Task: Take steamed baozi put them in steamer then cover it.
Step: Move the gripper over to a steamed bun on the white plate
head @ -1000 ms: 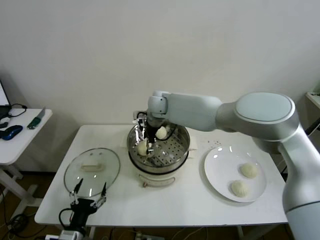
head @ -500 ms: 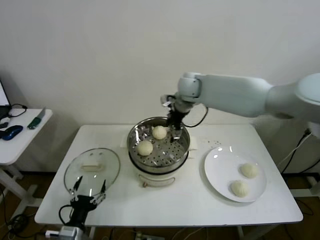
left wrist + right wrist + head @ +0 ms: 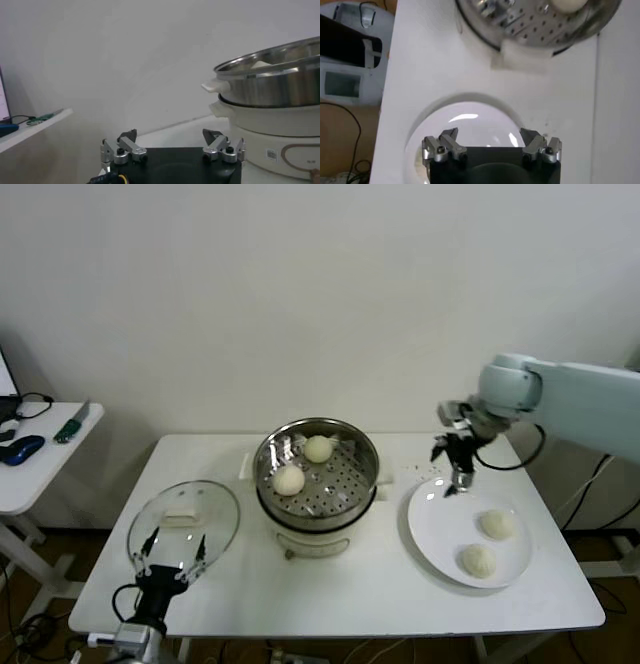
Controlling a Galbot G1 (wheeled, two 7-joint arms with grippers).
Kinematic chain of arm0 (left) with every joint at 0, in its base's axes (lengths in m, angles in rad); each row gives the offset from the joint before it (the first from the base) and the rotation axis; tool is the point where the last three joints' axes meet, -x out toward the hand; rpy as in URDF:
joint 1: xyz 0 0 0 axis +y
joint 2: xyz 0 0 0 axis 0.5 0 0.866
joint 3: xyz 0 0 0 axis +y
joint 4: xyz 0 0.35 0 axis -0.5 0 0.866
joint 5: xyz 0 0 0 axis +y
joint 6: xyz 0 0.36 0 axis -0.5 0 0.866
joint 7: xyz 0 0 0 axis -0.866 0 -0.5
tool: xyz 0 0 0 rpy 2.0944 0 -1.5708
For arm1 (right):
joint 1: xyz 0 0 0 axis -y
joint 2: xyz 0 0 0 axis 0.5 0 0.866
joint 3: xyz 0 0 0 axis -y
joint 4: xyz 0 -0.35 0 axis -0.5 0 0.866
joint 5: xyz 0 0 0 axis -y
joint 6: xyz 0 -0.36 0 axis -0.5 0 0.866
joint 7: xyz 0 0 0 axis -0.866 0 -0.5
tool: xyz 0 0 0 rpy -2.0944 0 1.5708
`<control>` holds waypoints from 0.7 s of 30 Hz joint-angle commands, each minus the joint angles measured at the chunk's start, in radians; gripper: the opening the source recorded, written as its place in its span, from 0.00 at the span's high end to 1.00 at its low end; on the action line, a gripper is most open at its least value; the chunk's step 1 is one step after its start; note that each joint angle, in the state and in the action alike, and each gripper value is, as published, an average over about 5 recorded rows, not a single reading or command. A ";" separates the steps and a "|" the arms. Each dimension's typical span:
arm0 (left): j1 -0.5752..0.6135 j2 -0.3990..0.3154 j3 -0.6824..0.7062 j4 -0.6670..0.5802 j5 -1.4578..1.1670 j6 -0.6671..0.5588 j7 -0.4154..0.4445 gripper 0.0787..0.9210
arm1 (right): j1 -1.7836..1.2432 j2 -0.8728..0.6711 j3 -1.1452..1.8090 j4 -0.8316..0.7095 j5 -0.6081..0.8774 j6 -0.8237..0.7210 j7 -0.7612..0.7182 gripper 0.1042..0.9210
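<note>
**Two buns in the steamer, two on the plate; right gripper empty above the plate's rim**

Nearest the robot, the left gripper [image 3: 170,549] hangs above the front edge of the counter [image 3: 340,594], its fingers spread apart with nothing between them, just in front of the clear glass lid [image 3: 185,526] that lies flat on the counter's left part. In the left wrist view the same gripper [image 3: 172,147] shows its fingers parted, with the steamer [image 3: 272,80] rising close beyond it on its white cooker base [image 3: 270,140].

On the right part of the counter lies the white plate [image 3: 440,534], carrying two steamed baozi [image 3: 479,560] near its right side, one behind the other and a little apart.

In the middle stands the steamer [image 3: 270,464], uncovered. Two more baozi rest on its perforated bottom, one toward the front left [image 3: 289,480] and one toward the back [image 3: 318,449], close but not touching.

Farther back, the right gripper [image 3: 453,467] hangs above the plate's back-left rim, pointing down. The right wrist view shows this gripper [image 3: 491,146] with fingers parted and empty over the plate [image 3: 465,117], the steamer [image 3: 530,30] beyond.
</note>
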 commanded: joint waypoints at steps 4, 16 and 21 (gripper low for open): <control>-0.006 -0.023 -0.016 -0.001 0.020 0.014 0.003 0.12 | -0.430 -0.270 0.254 0.028 -0.290 0.017 -0.005 0.12; 0.000 -0.035 -0.034 0.012 0.022 0.011 0.000 0.12 | -0.605 -0.175 0.378 -0.082 -0.346 0.028 -0.006 0.12; 0.001 -0.035 -0.038 0.014 0.024 0.010 0.000 0.12 | -0.606 -0.134 0.376 -0.106 -0.342 0.027 -0.006 0.12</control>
